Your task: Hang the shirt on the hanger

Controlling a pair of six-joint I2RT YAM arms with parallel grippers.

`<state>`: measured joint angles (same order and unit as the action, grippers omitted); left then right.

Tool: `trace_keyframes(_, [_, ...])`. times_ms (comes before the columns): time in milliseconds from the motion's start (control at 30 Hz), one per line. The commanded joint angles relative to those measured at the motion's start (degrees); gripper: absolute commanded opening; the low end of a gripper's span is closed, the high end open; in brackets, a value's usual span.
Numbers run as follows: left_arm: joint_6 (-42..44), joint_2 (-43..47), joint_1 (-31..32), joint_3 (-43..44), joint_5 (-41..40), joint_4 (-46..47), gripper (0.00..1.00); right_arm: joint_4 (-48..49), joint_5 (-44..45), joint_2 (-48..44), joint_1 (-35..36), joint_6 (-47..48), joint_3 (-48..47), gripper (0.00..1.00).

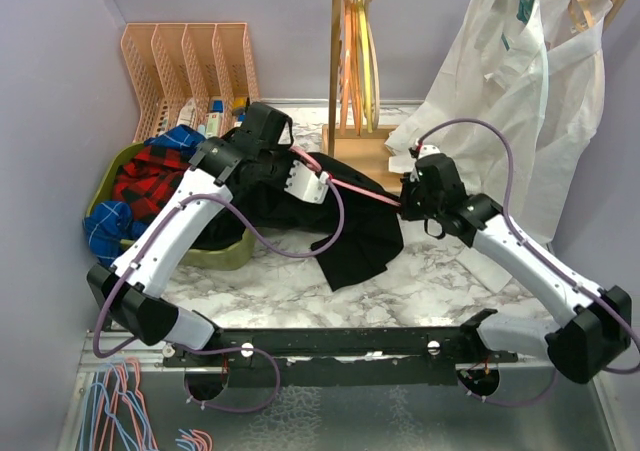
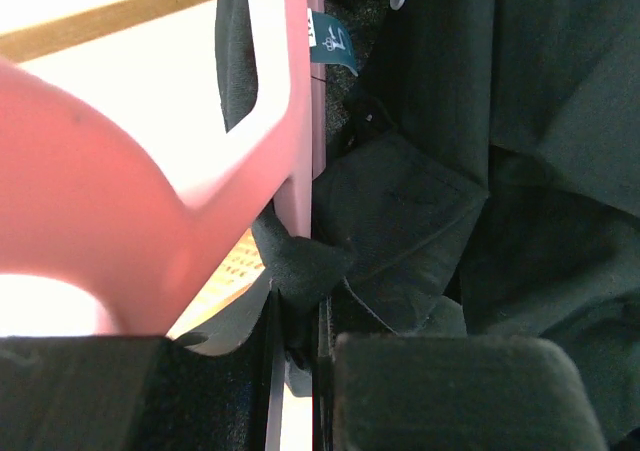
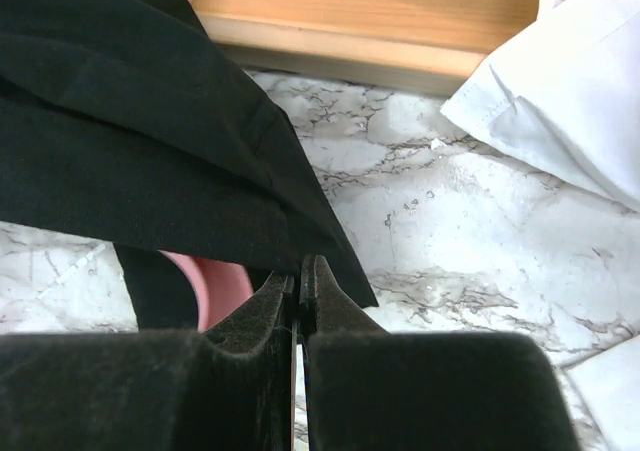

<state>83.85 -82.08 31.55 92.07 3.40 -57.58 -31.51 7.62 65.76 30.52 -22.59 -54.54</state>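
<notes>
The black shirt (image 1: pixel 350 236) is held up above the marble table between my two grippers, with one flap hanging toward the front. The pink hanger (image 1: pixel 360 191) runs through it from left to right. My left gripper (image 1: pixel 322 183) is shut on a fold of the shirt's collar (image 2: pixel 300 266), right beside the hanger's pink body (image 2: pixel 130 211). My right gripper (image 1: pixel 406 201) is shut on the shirt's hem (image 3: pixel 200 181) at the hanger's right end. A bit of pink hanger (image 3: pixel 215 286) shows under the cloth just left of the right gripper (image 3: pixel 300 271).
A wooden rack (image 1: pixel 336 71) with orange and yellow hangers stands behind. White shirts (image 1: pixel 520 91) hang at the back right on a teal hanger. A green basket (image 1: pixel 215 253) holding a plaid garment (image 1: pixel 150 176) sits at the left, below an orange file organizer (image 1: pixel 190 61). Spare hangers (image 1: pixel 115 411) lie at the front left.
</notes>
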Motion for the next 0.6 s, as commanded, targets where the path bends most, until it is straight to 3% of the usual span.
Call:
trace_keyframes(0, [-3.17, -0.74, 2.77, 1.68, -11.58, -3.68, 0.0, -8.0, 4.58, 6.51, -0.91, 1.73, -4.22, 0.01])
trace_keyframes(333, [-6.64, -1.08, 4.68, 1.23, -21.15, -4.09, 0.0, -7.15, 2.21, 9.49, -0.9, 2.45, -3.76, 0.01])
trace_keyframes(567, [-11.24, -0.9, 4.85, 1.62, -23.1, 2.59, 0.0, -8.04, -2.02, 8.5, -0.9, 3.17, -3.15, 0.01])
